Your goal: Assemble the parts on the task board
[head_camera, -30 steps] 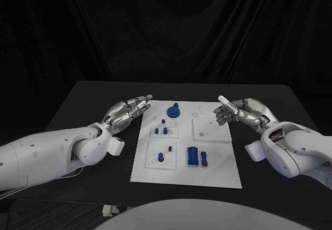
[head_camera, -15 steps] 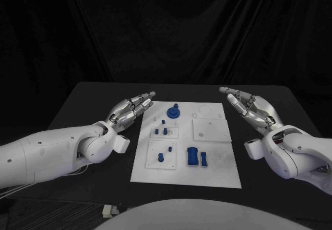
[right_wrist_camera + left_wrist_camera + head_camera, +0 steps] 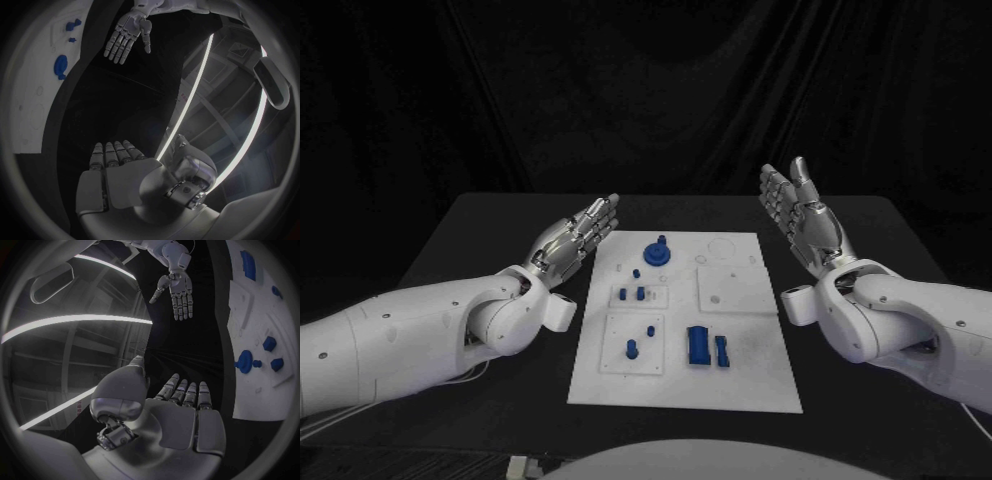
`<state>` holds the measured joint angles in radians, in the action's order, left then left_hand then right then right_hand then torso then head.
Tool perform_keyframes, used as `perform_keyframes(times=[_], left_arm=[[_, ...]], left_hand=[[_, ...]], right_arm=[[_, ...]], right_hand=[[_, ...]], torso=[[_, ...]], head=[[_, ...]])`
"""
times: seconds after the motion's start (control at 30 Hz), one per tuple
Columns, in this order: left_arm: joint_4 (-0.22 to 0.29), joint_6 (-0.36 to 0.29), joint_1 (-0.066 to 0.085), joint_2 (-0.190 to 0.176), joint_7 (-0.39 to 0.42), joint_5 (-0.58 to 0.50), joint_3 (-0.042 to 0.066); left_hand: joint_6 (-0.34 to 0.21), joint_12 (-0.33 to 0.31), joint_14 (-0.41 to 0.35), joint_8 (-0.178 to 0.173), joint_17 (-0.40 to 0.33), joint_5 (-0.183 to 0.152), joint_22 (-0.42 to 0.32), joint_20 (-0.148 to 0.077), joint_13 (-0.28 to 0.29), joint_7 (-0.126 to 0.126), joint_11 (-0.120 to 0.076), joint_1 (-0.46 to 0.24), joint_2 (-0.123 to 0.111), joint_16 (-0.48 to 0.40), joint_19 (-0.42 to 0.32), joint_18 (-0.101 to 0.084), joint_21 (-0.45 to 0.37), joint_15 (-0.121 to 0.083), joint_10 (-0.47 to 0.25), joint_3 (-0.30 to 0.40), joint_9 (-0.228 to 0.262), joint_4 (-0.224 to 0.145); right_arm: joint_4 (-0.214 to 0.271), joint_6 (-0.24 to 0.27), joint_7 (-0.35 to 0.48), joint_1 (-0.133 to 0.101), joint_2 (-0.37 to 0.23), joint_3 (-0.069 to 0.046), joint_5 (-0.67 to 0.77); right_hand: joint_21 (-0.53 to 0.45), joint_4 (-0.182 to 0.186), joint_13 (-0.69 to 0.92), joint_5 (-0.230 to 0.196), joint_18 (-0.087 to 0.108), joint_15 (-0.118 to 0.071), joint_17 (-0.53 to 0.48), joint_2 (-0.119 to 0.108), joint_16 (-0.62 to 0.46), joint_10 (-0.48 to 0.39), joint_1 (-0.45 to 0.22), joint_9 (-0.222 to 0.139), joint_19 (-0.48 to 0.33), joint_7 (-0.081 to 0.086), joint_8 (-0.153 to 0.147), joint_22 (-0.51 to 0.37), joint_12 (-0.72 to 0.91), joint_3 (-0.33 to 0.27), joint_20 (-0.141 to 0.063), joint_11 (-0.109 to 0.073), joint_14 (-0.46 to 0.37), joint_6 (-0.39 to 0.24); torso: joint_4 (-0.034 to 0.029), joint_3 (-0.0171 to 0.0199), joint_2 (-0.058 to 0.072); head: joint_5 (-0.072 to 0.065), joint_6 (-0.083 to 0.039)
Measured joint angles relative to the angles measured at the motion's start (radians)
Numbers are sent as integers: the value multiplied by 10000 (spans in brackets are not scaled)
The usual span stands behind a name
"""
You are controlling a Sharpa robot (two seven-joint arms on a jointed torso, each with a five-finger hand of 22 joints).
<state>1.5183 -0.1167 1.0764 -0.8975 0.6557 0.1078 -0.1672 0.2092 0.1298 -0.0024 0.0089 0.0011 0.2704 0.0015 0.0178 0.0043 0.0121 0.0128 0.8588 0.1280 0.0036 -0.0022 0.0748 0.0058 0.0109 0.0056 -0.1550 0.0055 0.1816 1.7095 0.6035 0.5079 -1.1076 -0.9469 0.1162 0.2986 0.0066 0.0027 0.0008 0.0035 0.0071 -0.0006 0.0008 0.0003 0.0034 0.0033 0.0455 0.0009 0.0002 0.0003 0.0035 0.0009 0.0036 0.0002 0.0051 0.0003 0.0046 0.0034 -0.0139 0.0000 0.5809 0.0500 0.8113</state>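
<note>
While both robot hands, left and right, hung flat-fingered and empty beside the white rectangular task board on the black desk, I judged a slow approach over its small blue plastic parts wisest.

Draped lab: black backdrop curtain, ceiling light strips.

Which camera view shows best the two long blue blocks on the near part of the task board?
The head view: the two long blue blocks lie side by side, seen whole from above. The left wrist view shows one block, bent, at the task board edge. In the right wrist view I cannot make them out.
</note>
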Motion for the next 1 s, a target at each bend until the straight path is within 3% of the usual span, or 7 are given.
perform_keyframes(times=[0.07,0.2,0.33,0.47,0.57,0.7,1.0], left_arm=[[45,-386,-29,121,-82,-47,186],[153,-1353,-84,392,-273,-175,589],[267,-2494,-139,661,-504,-334,976],[369,-3675,-184,897,-740,-510,1305],[426,-4479,-221,1021,-919,-637,1476],[467,-5301,-239,1124,-1109,-779,1622],[488,-6148,-255,1156,-1349,-967,1658]], left_hand=[[-182,-119,27,-3,1,-251,0,-39,-9,-37,-36,-791,-115,0,32,-147,0,-40,-36,153,-17,-153],[-484,-306,27,-2,2,-627,0,-75,-19,-78,-38,-1989,-293,0,-5,-422,0,-40,-38,387,-26,-387],[-705,-661,27,-41,3,-939,0,-111,-26,-115,-38,-2972,-649,0,32,-459,0,-40,-38,579,-36,-579],[-912,-970,28,-41,4,-1208,1,-111,-31,-124,-38,-3831,-951,0,32,-616,0,-40,-38,952,-42,-805],[-1018,-1079,28,-41,5,-1380,1,-111,-31,-127,-38,-4376,-1077,0,32,-616,0,-40,-38,1213,-42,-992],[-1271,-1154,27,-41,5,-1601,2,-111,-31,-128,-65,-5065,-1180,0,32,-614,0,-39,-67,1373,-42,-1402],[-1880,-1247,28,-41,6,-2288,3,-111,-29,-120,-66,-6151,-1254,0,32,-614,0,-39,-68,1515,-41,-1681]], right_arm=[[-360,169,4,143,454,-330,-386],[-899,555,14,355,1154,-799,-1192],[-1248,913,21,503,1537,-1066,-1907],[-1376,1163,29,544,1674,-1153,-2392],[-1393,1285,33,551,1674,-1153,-2599],[-1396,1388,39,551,1672,-1153,-2758],[-1398,1499,46,552,1672,-1152,-2926]], right_hand=[[0,0,0,0,-1,0,0,1,0,0,-356,-1,0,0,0,0,0,0,0,0,0,0],[0,0,0,0,0,0,0,-14,0,0,-393,0,0,0,0,0,1,0,0,0,0,0],[0,0,1,0,0,0,1,-14,0,0,-393,0,0,0,0,1,1,0,1,0,0,0],[0,0,1,1,1,0,1,-14,0,1,-393,1,0,0,0,1,1,0,1,0,0,0],[1,0,1,1,2,0,0,-14,0,1,-393,2,0,0,0,2,1,0,1,0,0,0],[1,0,1,1,2,0,1,-14,0,1,-392,3,1,1,0,2,1,0,2,0,0,0],[1,1,2,1,3,0,2,-14,0,1,-392,4,1,0,0,3,1,0,2,0,0,0]], torso=[[12,0,-32],[46,0,-120],[81,0,-213],[106,0,-281],[122,0,-321],[131,1,-349],[137,0,-364]], head=[[-59,-233],[-206,-878],[-337,-1416],[-430,-1819],[-473,-1996],[-500,-2092],[-500,-2114]])
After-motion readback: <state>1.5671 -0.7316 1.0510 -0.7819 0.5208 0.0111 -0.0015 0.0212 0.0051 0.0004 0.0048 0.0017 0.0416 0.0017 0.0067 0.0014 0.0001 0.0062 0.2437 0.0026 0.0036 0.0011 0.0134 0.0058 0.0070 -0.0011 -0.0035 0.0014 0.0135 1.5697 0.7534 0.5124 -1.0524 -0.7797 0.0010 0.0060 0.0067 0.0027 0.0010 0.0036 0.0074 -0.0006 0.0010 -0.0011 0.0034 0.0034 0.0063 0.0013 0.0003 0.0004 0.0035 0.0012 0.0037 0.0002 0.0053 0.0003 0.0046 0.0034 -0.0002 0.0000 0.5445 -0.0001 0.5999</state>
